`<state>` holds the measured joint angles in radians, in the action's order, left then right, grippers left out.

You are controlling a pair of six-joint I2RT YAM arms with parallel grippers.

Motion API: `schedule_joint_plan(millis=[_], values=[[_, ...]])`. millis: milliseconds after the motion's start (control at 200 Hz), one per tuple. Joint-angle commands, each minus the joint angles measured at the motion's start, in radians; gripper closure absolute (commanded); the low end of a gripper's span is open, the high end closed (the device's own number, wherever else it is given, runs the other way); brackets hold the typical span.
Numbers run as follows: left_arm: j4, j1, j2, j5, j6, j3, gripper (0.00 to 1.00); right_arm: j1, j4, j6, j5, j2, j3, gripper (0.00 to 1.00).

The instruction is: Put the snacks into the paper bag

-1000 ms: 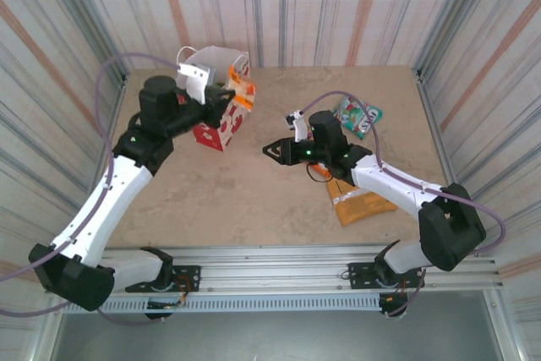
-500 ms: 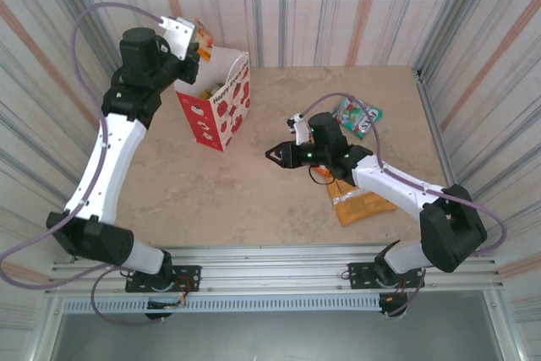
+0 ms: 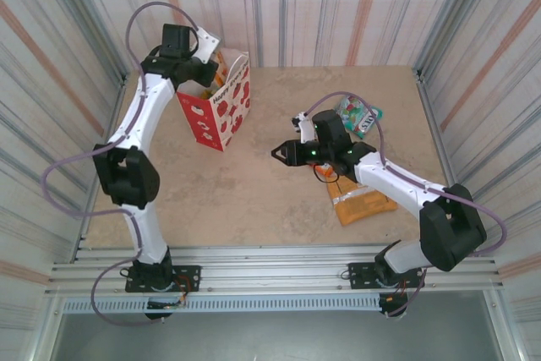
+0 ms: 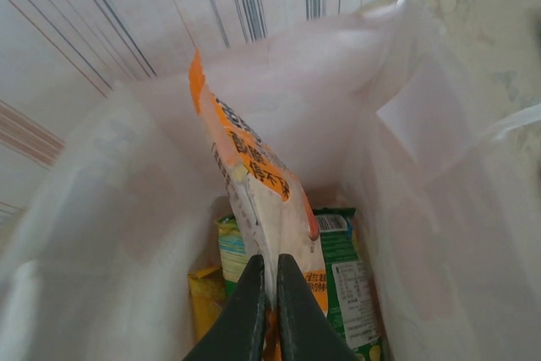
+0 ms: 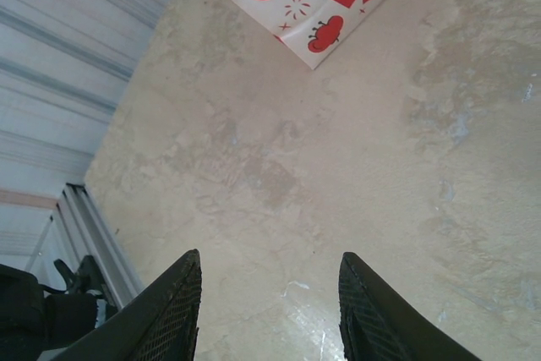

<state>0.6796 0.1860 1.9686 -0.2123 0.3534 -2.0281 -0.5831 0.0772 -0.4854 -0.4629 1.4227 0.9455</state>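
Top: my left gripper (image 3: pixel 209 67) has swung from beside the paper bag (image 3: pixel 224 116), at the table's (image 3: pixel 254 200) far-left corner, to above its mouth, so release is next. Right gripper (image 3: pixel 279 152) sits mid-table. A flat orange packet (image 3: pixel 362 206) and a teal packet (image 3: pixel 359 116) wait near the right edge.

Left wrist: fingertips (image 4: pixel 247 298) pinch a glossy, creased orange-white foil packet (image 4: pixel 254 166), which hangs between the bag's matte white walls above a green packet (image 4: pixel 342 268).

Right wrist: jaws spread, empty, over the mottled stone-look top.

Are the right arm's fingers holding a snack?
No, the right fingers stand apart above the table with nothing between them.
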Motion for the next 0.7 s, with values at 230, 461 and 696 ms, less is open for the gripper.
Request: schedule_joint_plan(millis=[230,461,696], values=[[0.285,0.02,0.157,0.043,0.056,-0.227,0.9,0.05,0.032,-0.004,-0.007,0.013,0.017,0.54],[0.355,0.035,0.22,0.099,0.07,-0.312,0.84,0.06,0.072,-0.021,0.056,0.015,0.025,0.51],[0.365,0.036,0.222,0.131,0.067,-0.329,0.75,0.105,0.195,-0.03,0.132,0.01,0.05,0.49]])
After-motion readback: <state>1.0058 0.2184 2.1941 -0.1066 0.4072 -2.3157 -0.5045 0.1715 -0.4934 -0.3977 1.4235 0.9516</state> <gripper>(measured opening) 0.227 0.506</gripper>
